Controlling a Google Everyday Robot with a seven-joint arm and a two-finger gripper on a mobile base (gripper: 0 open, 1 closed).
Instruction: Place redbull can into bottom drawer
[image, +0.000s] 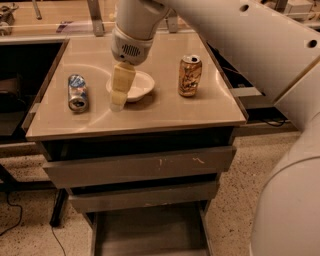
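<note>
Camera view: tan cabinet top (165, 112), speckled floor (30, 235). Count: 3 grey drawers, 2 cans, 1 bowl (142, 82). Centre-left, redbull can (77, 92) lay sideways; bottom drawer (150, 235) stood open, lower frame. At bowl's left rim hung the gripper (118, 104), grip state couldn't be told

A white bowl (139, 86) sits on the table (170, 112); a gold-brown can (190, 76) stands upright nearby. Possibly a cable (13, 216) trails on the floor (35, 237).

The gripper (119, 95) hangs at the left rim of the bowl (142, 86) on the cabinet top (165, 112). A free strip lies between it and the redbull can (77, 92) near the left edge. The front edge is free; the bottom drawer (150, 232) stands open below.
</note>
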